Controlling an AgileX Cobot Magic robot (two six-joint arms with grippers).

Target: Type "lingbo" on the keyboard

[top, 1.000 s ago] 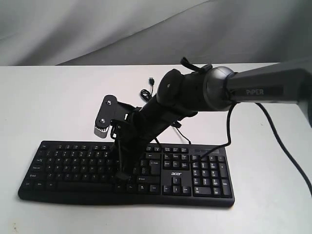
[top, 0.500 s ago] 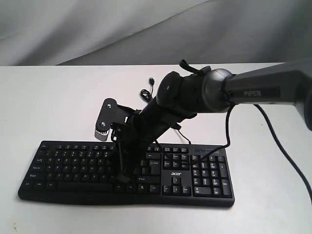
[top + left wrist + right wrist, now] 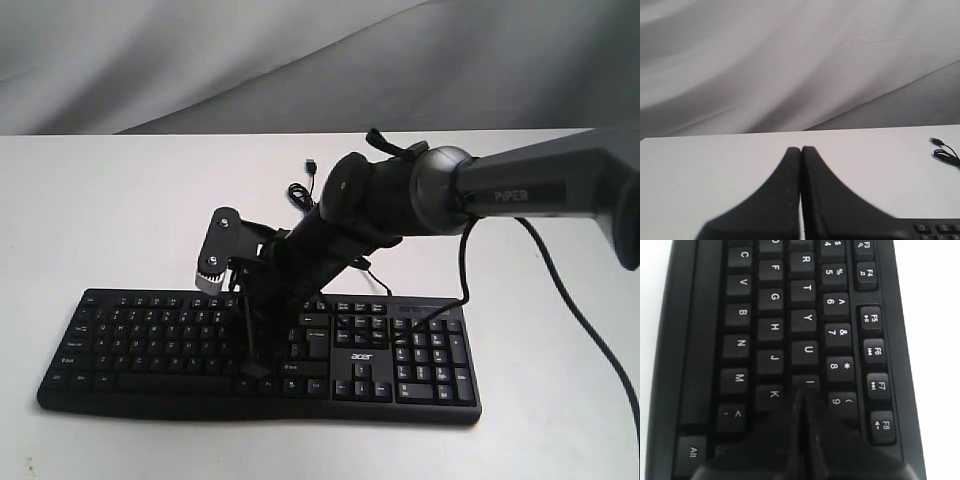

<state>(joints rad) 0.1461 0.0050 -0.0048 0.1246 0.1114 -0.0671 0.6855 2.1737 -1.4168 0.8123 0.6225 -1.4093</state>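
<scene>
The black keyboard with a white acer logo lies across the front of the white table. My right gripper reaches in from the right and points down onto the letter keys, shut with nothing in it. In the right wrist view the keyboard fills the frame and the right gripper has its tips at the edge of the I key, between K and 9. I cannot tell whether they press it. My left gripper is shut and empty above bare table, with a keyboard corner beside it.
The keyboard's thin black USB cable lies coiled behind the right arm, its plug pointing to the back; the same cable shows in the left wrist view. A grey cloth backdrop hangs behind the table. The left arm does not appear in the exterior view.
My right arm's shut fingertips have sunk a little lower onto the keys. The keyboard has not moved.
</scene>
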